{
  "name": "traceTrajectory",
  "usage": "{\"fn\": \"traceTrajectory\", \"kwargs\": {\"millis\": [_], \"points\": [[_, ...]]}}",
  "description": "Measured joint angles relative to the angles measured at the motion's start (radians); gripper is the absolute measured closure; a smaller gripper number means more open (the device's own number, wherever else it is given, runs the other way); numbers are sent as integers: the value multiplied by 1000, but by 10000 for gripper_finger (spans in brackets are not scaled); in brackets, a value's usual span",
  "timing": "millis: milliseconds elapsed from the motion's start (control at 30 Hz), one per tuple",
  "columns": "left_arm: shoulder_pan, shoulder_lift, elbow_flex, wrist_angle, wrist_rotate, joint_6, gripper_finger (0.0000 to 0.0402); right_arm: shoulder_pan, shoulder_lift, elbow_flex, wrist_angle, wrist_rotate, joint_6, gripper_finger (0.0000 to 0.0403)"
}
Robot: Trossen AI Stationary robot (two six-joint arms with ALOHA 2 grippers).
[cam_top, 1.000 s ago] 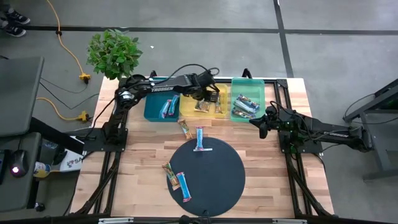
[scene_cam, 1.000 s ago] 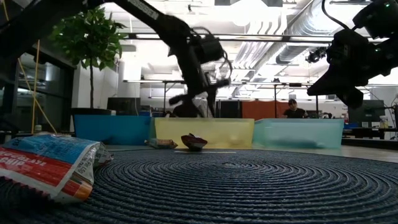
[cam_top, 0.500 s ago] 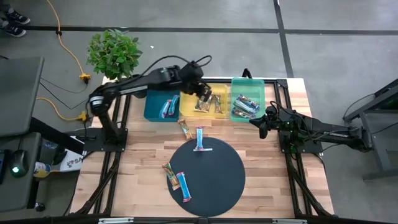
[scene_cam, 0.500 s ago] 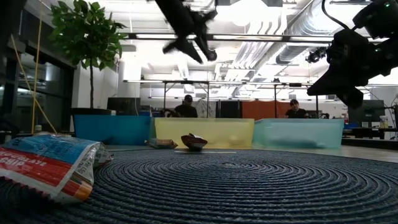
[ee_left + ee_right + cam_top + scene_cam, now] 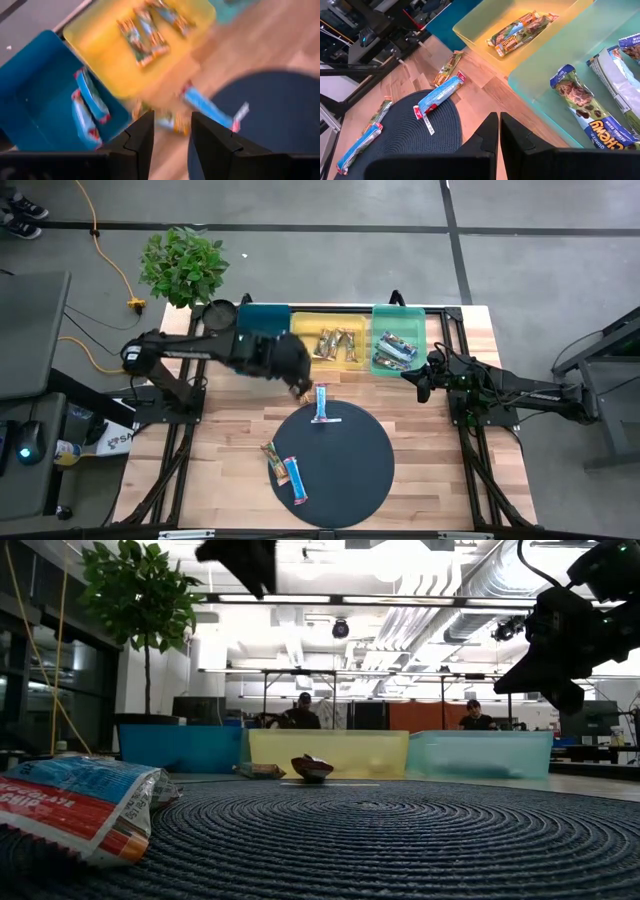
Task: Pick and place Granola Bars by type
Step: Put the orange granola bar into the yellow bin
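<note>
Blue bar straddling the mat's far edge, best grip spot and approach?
Take the blue bar from straight above, across its narrow width at mid-length. It lies flat, its long axis running from the yellow tray toward the mat centre, so the gripper should close across the table's width. Avoid the thin crimped ends.

- A granola bar [image 5: 594, 116] in the green tray [image 5: 555, 60] bore the words "CHEWY" and "OATMEAL RAISIN."
- A tan-brown bar [image 5: 512, 34] in the yellow tray [image 5: 485, 20] read "Chewy."
- The blue-and-red wrapper [image 5: 75, 805] nearest the low camera showed "CHIP"; the rest was illegible.
</note>
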Motion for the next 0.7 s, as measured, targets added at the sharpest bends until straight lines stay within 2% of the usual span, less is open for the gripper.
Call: {"fn": "traceTrajectory", "kwargs": {"millis": [133,333,533,700], "points": [[-92,0,0,-114,-4,-87,275,0,0,0,0,0,0,402],[-199,0,0,-301,-6,-580,275,0,0,0,0,0,0,402],[-293,-1,-42,-303,-3,-935,275,0,0,0,0,0,0,402],[-388,-1,-141,-304,69,-1174,275,0,0,0,0,0,0,402]]}}
